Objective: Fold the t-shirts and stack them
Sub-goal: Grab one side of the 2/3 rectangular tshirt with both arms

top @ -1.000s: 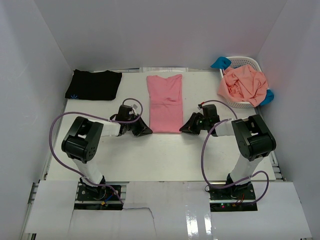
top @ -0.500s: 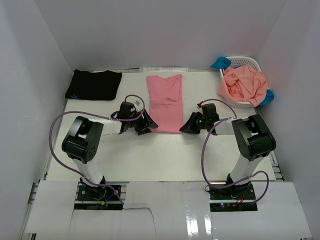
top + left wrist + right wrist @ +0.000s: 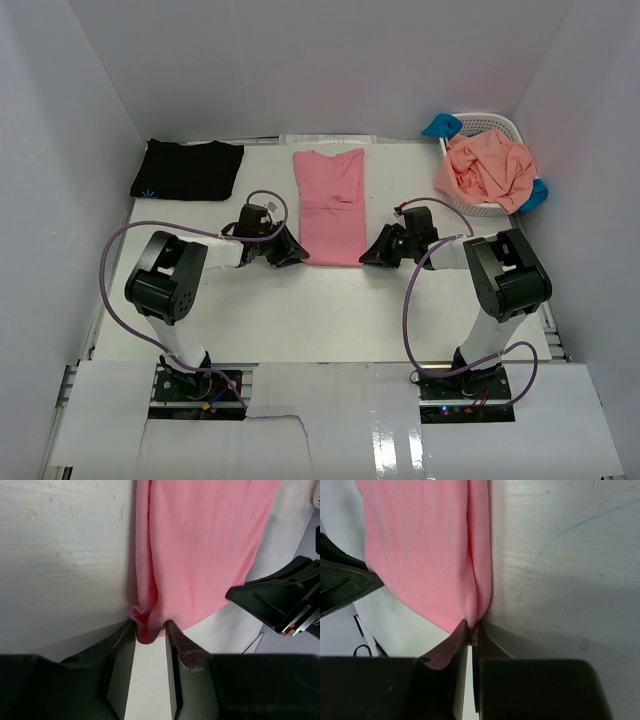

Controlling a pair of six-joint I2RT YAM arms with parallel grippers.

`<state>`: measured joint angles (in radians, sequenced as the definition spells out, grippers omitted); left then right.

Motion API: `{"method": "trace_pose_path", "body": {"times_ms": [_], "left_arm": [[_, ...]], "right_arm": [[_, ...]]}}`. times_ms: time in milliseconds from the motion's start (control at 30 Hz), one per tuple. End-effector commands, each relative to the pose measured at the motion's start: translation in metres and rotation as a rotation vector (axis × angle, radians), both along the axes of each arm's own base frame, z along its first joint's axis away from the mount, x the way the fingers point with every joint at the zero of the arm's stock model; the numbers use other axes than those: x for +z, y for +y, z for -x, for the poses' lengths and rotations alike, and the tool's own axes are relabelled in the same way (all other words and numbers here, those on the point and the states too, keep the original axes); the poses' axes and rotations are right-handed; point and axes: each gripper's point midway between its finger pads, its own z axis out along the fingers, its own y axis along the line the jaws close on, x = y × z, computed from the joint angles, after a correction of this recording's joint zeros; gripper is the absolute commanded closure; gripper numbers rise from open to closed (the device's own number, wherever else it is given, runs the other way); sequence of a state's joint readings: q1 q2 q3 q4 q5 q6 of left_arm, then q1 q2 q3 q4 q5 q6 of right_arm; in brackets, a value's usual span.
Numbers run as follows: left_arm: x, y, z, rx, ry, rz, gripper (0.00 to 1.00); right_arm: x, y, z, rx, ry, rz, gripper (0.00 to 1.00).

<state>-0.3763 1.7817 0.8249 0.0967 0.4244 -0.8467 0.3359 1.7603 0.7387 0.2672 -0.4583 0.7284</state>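
left end effector [image 3: 149, 630] shifted a bit, now closing on the rose-pink t-shirt [image 3: 330, 205] near-left corner, right end effector [image 3: 470, 626] clamped on near-right corner

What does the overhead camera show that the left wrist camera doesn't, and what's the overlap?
Only overhead: the black t-shirt folded at the far left, and the white basket holding the salmon-orange t-shirt. Only left wrist: the left gripper close up, jaws still open around a bunched near corner of the rose-pink t-shirt. Both: that pink shirt and the right gripper at its other near corner.
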Motion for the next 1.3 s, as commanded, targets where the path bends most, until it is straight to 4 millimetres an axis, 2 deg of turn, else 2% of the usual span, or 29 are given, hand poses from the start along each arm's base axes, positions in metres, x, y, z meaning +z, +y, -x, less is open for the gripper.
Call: {"method": "trace_pose_path", "body": {"times_ms": [0,167,267,300,333,367,400,533,667,933,1100,1267], "left_arm": [[-0.043,0.026,0.007,0.041,0.073,-0.166,0.58],[-0.052,0.028,0.001,0.041,0.064,-0.198,0.58],[-0.053,0.023,-0.001,0.017,0.061,-0.182,0.64],[-0.053,0.021,-0.002,0.001,0.058,-0.174,0.71],[-0.054,0.017,-0.001,-0.019,0.065,-0.162,0.91],[-0.054,0.016,0.0,-0.027,0.069,-0.157,0.98],[-0.054,0.016,0.001,-0.033,0.073,-0.155,1.0],[-0.053,0.015,0.017,-0.068,0.138,-0.145,1.0],[-0.039,0.016,0.039,-0.083,0.17,-0.112,1.0],[-0.015,0.013,0.081,-0.108,0.202,-0.069,1.0],[0.004,0.007,0.103,-0.127,0.2,-0.042,1.0],[0.017,0.001,0.12,-0.132,0.211,-0.011,1.0]], "right_arm": [[-0.001,-0.004,0.002,0.002,-0.003,0.035,0.92],[0.001,-0.005,0.004,0.005,-0.001,0.036,0.92],[0.002,-0.006,0.006,0.009,-0.003,0.042,0.92],[0.003,-0.007,0.007,0.008,-0.001,0.048,0.92],[0.004,-0.007,0.007,0.009,-0.004,0.05,0.92],[0.004,-0.008,0.007,0.013,-0.006,0.056,0.92],[0.004,-0.009,0.009,0.015,0.0,0.064,0.92],[0.006,-0.01,0.013,0.035,0.014,0.086,0.92],[0.006,-0.014,0.024,0.057,0.027,0.099,0.92],[-0.002,-0.025,0.063,0.103,0.098,0.125,0.92],[0.005,-0.025,0.088,0.15,0.149,0.094,0.92],[0.021,-0.023,0.109,0.181,0.167,0.079,0.92]]}}
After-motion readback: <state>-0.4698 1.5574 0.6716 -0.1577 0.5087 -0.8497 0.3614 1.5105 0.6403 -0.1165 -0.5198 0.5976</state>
